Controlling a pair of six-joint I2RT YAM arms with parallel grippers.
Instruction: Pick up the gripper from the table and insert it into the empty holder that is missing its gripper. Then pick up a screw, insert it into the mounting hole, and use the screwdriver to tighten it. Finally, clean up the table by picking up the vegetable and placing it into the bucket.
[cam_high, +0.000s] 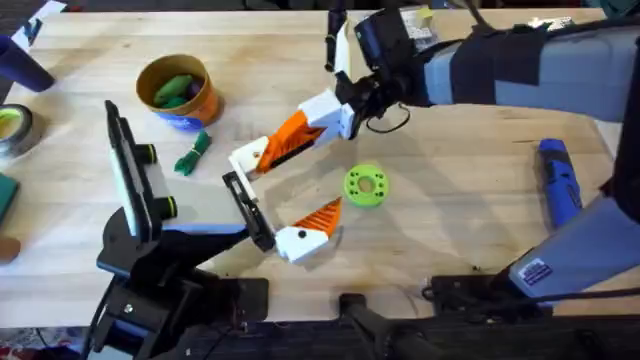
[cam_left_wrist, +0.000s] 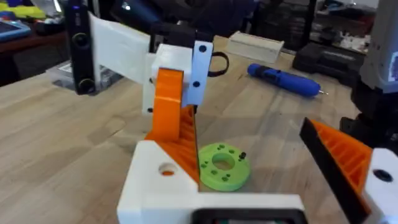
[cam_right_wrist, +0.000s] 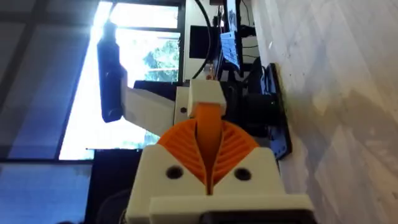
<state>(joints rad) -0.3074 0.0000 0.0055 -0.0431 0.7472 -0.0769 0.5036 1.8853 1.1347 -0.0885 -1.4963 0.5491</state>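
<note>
The gripper (cam_high: 262, 150) is in the middle of the table (cam_high: 470, 190), a bit toward the left edge. Its white block points at the left arm and its orange wedge points back toward the right arm. The right gripper (cam_high: 312, 125) has its orange pads pressed together on the wedge, so it is pinching the gripper tight.

The white block is just beside the far end of the black rail (cam_high: 243, 200) on the left gripper (cam_high: 262, 212). That end is where the empty holder should be, but I cannot make out the holder itself. The left gripper has one orange finger on, at the near end of the rail. It holds nothing and stands spread wide.

I think the step now is sliding the gripper into the holder. To do it well, the right arm should go slowly. It should line the white block up straight with the rail and push it in flat, not tilted. It should keep its pinch until the block sits all the way in. The left arm should stay very still.

The lime-green ring disc (cam_high: 365, 185) lies on the table just to the right of the rail. The vegetable (cam_high: 192, 153) lies near the left edge, just in front of the orange bucket (cam_high: 205, 103). It is not picked up yet. The blue screwdriver (cam_high: 558, 185) lies near the right edge.
</note>
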